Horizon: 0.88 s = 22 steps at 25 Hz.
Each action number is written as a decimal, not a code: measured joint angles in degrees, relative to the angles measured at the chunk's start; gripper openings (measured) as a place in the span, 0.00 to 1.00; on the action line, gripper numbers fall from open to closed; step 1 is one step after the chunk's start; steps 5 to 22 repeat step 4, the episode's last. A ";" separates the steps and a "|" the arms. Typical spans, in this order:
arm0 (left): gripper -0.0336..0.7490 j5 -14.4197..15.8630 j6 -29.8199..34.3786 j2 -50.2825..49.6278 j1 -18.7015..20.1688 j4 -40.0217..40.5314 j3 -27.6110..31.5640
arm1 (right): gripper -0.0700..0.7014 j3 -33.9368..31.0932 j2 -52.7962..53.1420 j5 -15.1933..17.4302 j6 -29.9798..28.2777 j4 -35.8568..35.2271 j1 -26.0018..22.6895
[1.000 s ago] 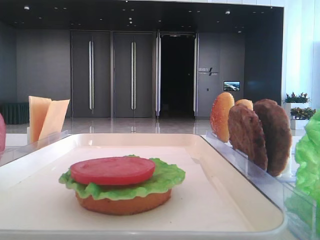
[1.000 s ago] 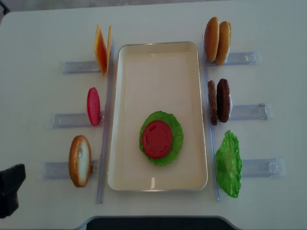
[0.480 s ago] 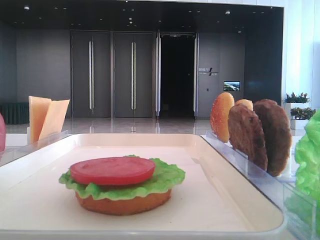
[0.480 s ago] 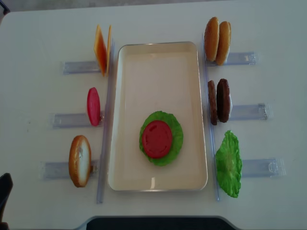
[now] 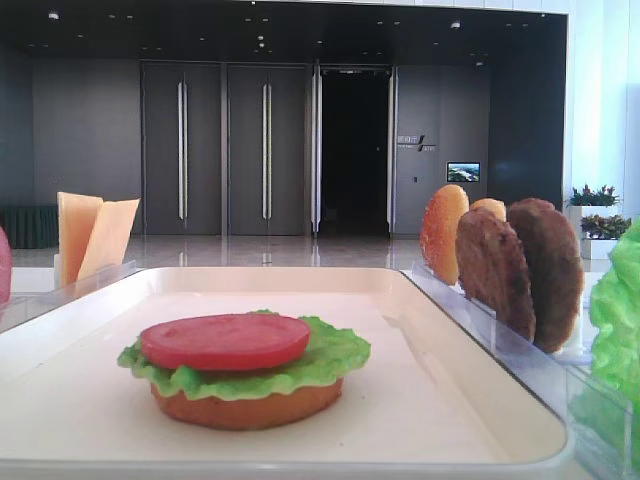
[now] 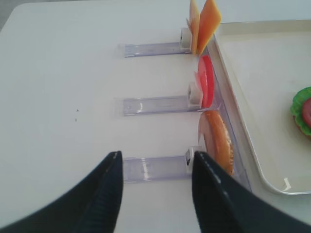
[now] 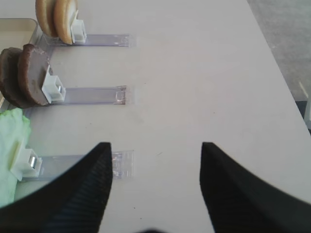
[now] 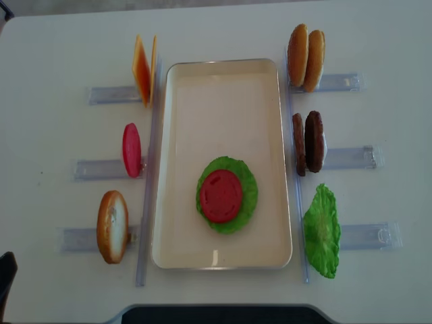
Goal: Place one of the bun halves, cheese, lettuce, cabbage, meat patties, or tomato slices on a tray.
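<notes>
The cream tray (image 8: 223,81) holds a stack near its front: a bun half (image 5: 250,405), lettuce (image 8: 248,182) on it and a tomato slice (image 8: 221,196) on top. My left gripper (image 6: 156,154) hangs open and empty over the table, just short of the bun half (image 6: 217,141) standing in the near left rack. In the overhead view only a dark sliver of that gripper (image 8: 5,277) shows at the bottom left edge. My right gripper (image 7: 155,144) is open and empty over bare table, right of the meat patties (image 7: 26,75). Another lettuce leaf is in the near right rack.
Clear racks flank the tray. On the left stand cheese (image 8: 144,69), a tomato slice (image 8: 131,150) and a bun half (image 8: 112,226). On the right stand two bun halves (image 8: 306,57), two patties (image 8: 308,143) and a lettuce leaf (image 8: 322,231).
The left gripper has drawn back towards the bottom left corner of the overhead view, so less of it shows. The stack and the racks have not moved.
</notes>
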<state>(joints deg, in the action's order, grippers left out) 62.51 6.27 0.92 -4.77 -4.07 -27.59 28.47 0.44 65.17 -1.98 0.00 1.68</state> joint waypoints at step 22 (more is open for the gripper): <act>0.50 1.00 -0.55 0.00 0.00 0.84 0.41 | 0.63 0.00 0.00 0.00 0.00 0.00 0.00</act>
